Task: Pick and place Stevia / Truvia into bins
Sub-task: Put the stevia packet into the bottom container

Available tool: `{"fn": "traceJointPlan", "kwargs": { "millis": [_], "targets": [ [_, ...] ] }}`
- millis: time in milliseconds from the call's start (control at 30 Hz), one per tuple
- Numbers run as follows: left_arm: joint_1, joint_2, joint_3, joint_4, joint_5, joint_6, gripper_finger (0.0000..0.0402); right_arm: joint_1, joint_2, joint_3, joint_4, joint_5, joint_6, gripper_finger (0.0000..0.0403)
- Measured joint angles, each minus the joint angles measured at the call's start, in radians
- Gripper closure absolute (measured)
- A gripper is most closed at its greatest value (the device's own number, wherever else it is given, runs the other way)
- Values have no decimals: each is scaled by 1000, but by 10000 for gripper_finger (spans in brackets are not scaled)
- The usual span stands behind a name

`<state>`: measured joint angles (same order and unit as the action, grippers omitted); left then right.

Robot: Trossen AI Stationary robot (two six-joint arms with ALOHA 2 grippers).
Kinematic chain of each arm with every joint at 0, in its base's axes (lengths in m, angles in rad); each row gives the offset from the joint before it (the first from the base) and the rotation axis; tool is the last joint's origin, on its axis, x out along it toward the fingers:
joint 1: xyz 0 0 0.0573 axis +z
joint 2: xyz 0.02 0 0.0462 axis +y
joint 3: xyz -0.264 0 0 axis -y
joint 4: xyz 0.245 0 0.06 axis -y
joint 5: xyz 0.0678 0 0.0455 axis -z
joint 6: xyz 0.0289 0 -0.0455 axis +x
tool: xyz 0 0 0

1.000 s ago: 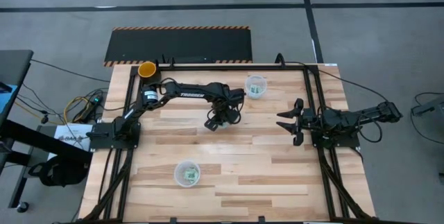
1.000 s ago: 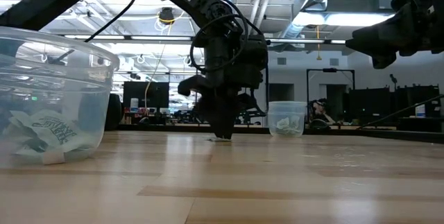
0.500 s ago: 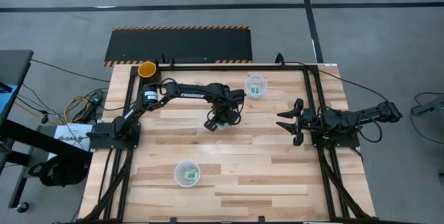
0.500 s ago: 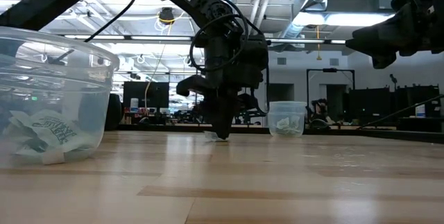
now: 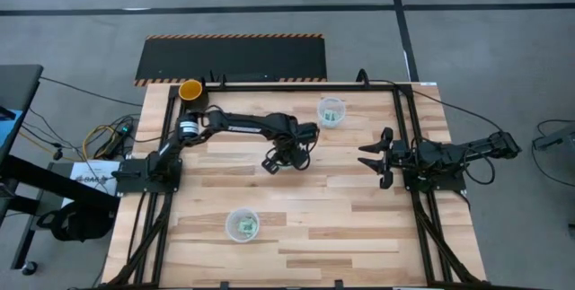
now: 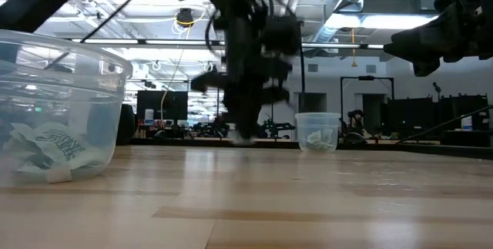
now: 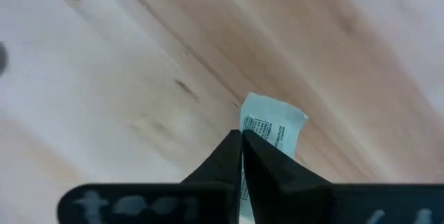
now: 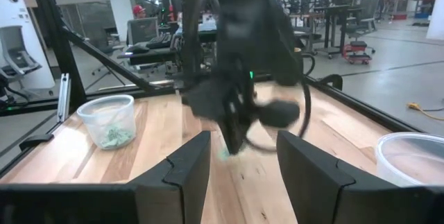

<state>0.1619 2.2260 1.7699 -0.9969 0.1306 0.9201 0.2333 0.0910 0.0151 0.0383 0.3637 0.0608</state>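
A pale mint-green Stevia packet (image 7: 272,128) sticks out from the tips of my left gripper (image 7: 241,139), which is shut on it and points down over the middle of the table (image 5: 274,162). It is blurred in the low view (image 6: 245,126). One clear bin (image 5: 331,111) stands near the far edge, to the right of this gripper, and holds packets. The other bin (image 5: 242,224) stands near the front edge and also holds packets. My right gripper (image 5: 370,157) waits open at the table's right side (image 8: 243,175). My left gripper pinches the packet between its two fingertips (image 7: 260,156), on the end nearest the wrist (image 7: 248,132). The fingers come from above, pointing down. The rest of the packet juts out past the fingertips, and in the low view it hangs just clear of the wood.
A yellow-orange cup (image 5: 190,90) stands at the table's far left corner. A black mat with striped edges (image 5: 232,58) lies on the floor behind the table. Bare wood (image 5: 341,218) spreads between the two bins.
My left gripper has taken hold of the packet that lay on the wood under its fingertips. It has risen with the packet and drifted a little toward the table's left and near edges, its wrist turning slightly. The packet is now lifted off the table.
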Motion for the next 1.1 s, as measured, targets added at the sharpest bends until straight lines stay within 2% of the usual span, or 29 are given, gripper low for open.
{"fn": "traceJointPlan", "kwargs": {
  "millis": [267, 467, 533, 633, 800, 1100],
  "targets": [
    [-40, -194, 3, -73, -10, -110, 401, 0, 0, 0, 0, 0, 0, 243],
    [-88, -366, -19, -161, 160, -309, 401, 0, 0, 0, 0, 0, 0, 243],
    [-132, -425, -70, -150, 171, -376, 401, 0, 0, 0, 0, 0, 0, 243],
    [-219, -505, -180, -101, 97, -475, 401, 0, 0, 0, 0, 0, 0, 243],
    [-362, -612, -386, 82, 34, -616, 401, 0, 0, 0, 0, 0, 0, 243],
    [-492, -698, -596, 262, 24, -857, 401, 0, 0, 0, 0, 0, 0, 243]
  ]
}}
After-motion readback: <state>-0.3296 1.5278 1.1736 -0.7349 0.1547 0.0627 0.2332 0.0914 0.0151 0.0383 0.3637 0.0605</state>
